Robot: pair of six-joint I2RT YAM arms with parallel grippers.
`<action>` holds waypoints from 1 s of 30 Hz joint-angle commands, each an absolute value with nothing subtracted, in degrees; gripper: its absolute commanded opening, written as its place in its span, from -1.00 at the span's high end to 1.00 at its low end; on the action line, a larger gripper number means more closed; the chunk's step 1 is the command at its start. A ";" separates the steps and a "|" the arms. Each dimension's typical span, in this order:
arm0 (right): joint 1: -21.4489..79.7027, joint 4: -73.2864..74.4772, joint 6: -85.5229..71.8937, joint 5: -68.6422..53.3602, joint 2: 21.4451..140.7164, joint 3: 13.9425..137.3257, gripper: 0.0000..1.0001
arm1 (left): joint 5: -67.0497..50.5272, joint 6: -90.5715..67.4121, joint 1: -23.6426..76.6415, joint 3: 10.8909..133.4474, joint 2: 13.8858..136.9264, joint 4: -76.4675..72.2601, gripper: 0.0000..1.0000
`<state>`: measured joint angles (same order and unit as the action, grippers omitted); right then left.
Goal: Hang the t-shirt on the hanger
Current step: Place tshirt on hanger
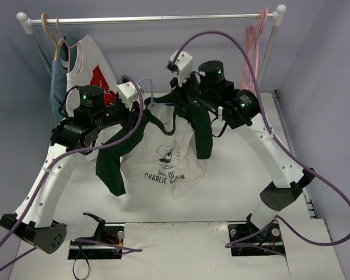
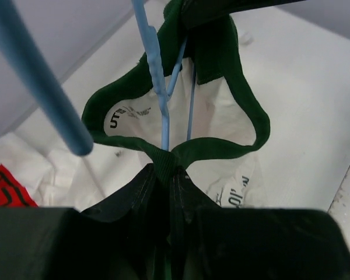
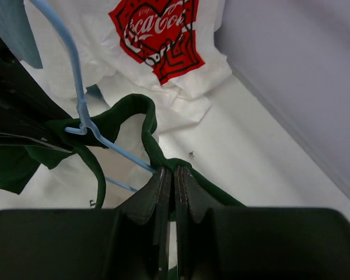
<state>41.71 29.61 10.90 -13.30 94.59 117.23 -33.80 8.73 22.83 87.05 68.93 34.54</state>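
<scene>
Clamping the t-shirt (image 1: pixel 169 160) by its collar in our left gripper (image 2: pixel 166 169) and right gripper (image 3: pixel 170 172), we see the hanger (image 2: pixel 163 116) threading the neck from the wrists.

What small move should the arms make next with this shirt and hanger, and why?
The left tool and right tool each pinch the green collar of the shirt, and the neck of the blue hanger passes through it. So probably lower both a little, easing the collar down until the shoulders settle onto the wire.
</scene>
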 commanded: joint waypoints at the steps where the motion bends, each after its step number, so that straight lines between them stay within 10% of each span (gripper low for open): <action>1: 41.75 28.30 13.62 -12.65 95.09 126.98 1.00 | -39.20 7.21 23.12 93.77 69.43 24.09 1.00; 6: 41.84 26.47 14.15 -15.99 94.49 127.11 1.00 | -43.06 3.52 23.12 91.86 68.74 17.07 1.00; 17: 41.66 10.11 12.39 -19.07 80.16 85.01 0.99 | -50.89 -1.91 23.12 62.97 58.19 2.83 1.00; 30: 41.84 9.22 7.56 -23.64 80.41 80.77 0.88 | -48.08 -10.99 23.12 46.50 53.70 -16.61 1.00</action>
